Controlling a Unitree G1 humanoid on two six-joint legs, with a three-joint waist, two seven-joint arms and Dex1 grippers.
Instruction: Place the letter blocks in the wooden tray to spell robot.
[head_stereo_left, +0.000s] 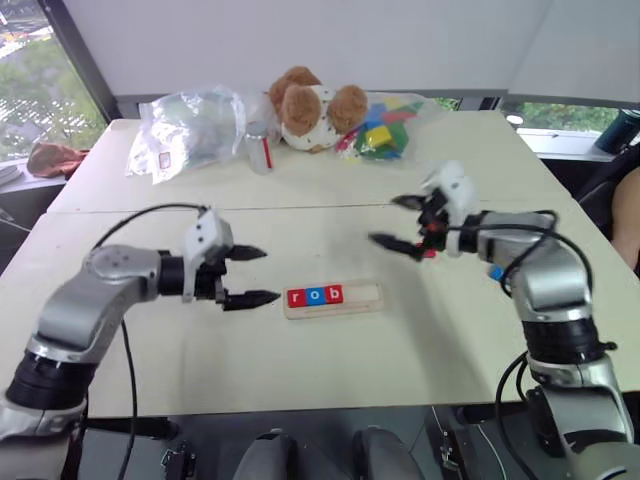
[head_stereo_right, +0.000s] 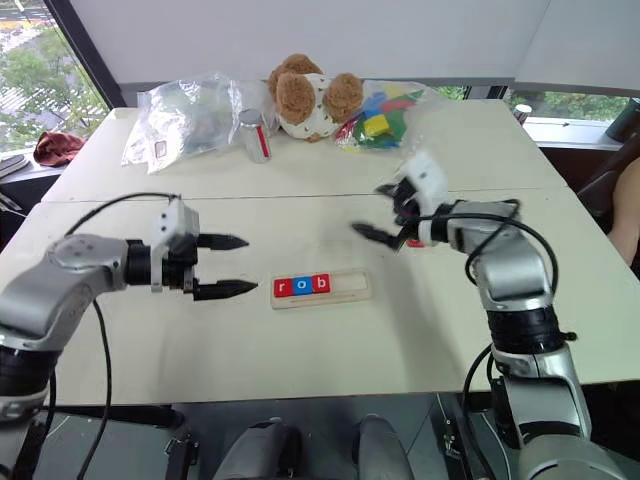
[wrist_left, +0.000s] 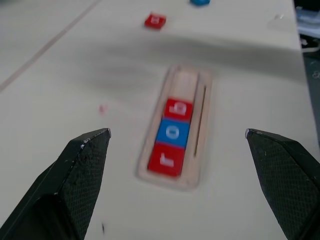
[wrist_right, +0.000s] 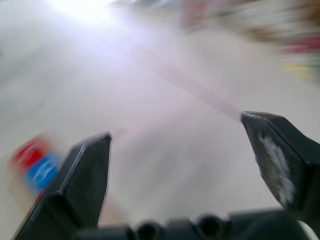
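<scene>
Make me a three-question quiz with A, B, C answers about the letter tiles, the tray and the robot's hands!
1. Where in the wooden tray do the letter blocks sit?
A. At the end nearer the left hand
B. In the middle
C. At the end nearer the right hand

2. What colour is the middle tile of the three in the tray?
A. Red
B. Blue
C. Green

3. How are the left hand and the right hand?
A. Both shut on tiles
B. One open, one shut
C. Both open and holding nothing

Answers:
1. A: r, o, b fill the end by the left hand, and the other end is bare wood.
2. B: the o tile is blue between two red ones.
3. C: each hand's fingers stand wide apart with nothing between them.
</scene>
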